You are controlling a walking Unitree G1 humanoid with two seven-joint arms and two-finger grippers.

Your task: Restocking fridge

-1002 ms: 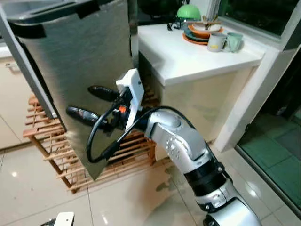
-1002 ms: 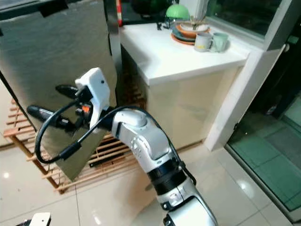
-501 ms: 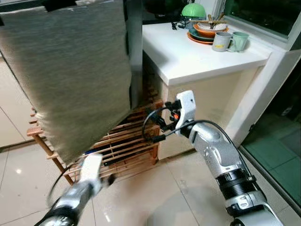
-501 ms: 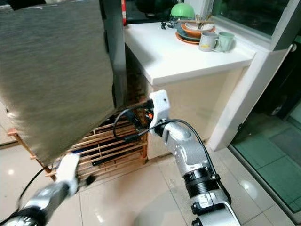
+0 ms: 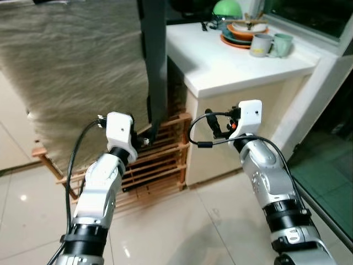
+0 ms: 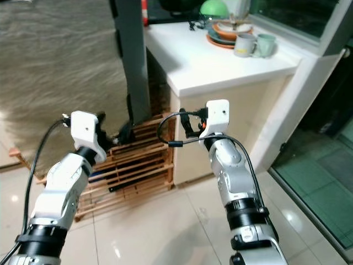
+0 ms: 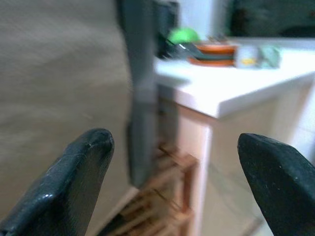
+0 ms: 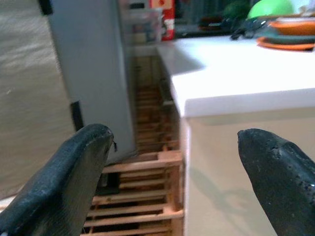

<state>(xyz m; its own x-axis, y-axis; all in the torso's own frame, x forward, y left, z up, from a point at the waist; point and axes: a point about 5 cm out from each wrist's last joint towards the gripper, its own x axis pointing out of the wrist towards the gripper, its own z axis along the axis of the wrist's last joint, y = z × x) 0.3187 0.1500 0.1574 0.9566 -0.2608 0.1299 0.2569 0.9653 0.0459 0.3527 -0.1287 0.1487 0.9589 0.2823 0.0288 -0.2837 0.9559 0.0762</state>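
Beside white counter point(image 5: 231, 66), fridge door point(image 5: 83, 72) upright — broad face towards me

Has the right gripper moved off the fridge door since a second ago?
Yes. The right gripper has pulled back from the fridge door and now hangs open in front of the white counter's cabinet face, beside the wooden rack.

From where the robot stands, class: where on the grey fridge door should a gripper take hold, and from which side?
Judging by shape, grip the fridge door along its dark vertical edge, coming from the counter side: the broad grey face offers no visible grip. Both grippers are open.
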